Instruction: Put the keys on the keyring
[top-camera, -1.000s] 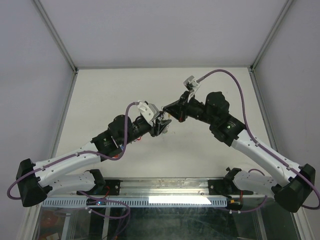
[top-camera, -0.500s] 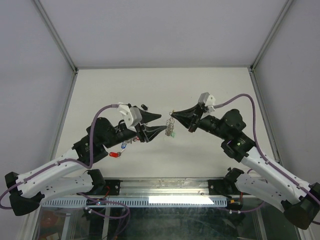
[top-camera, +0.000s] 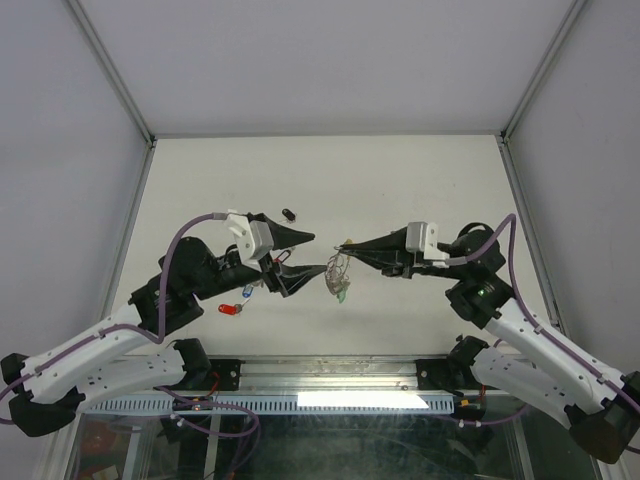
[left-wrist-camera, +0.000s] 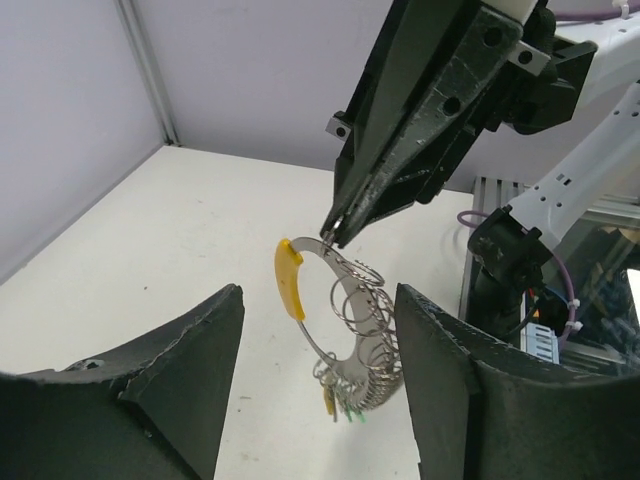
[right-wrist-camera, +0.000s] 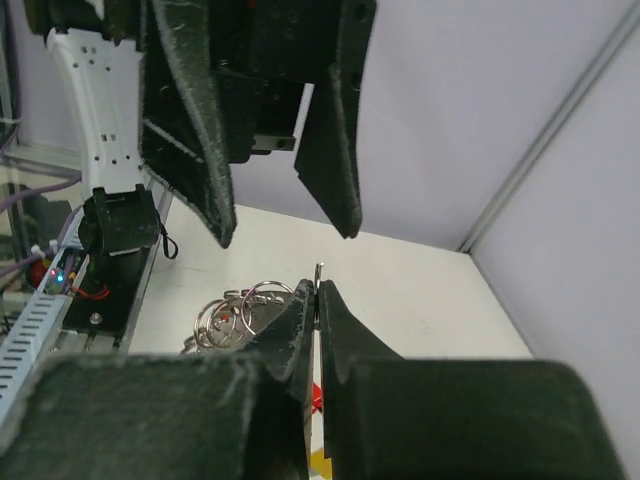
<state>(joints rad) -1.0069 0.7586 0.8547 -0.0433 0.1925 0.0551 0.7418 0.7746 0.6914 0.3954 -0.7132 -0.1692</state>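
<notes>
My right gripper (top-camera: 350, 246) is shut on the top of the keyring (top-camera: 338, 272), a silver wire hoop with a yellow sleeve that carries several small wire rings. It hangs in the air, with green-tagged keys (top-camera: 341, 295) at its bottom. In the left wrist view the right gripper's tips (left-wrist-camera: 333, 235) pinch the hoop (left-wrist-camera: 310, 335) beside the yellow sleeve (left-wrist-camera: 288, 278). My left gripper (top-camera: 320, 252) is open and empty, its fingers either side of the hanging bunch without touching it. A blue-tagged key (top-camera: 247, 292) and a red-tagged key (top-camera: 230, 309) lie on the table under the left arm.
A small dark object (top-camera: 289, 213) lies on the white table (top-camera: 420, 180) behind the left gripper. Grey walls close in the table on three sides. The arm bases and a metal rail (top-camera: 330, 375) run along the near edge.
The two grippers, close together a second ago, have drawn slightly apart. The left gripper has pulled back to the left. The right gripper has levelled out and risen with the keyring hanging from it.
</notes>
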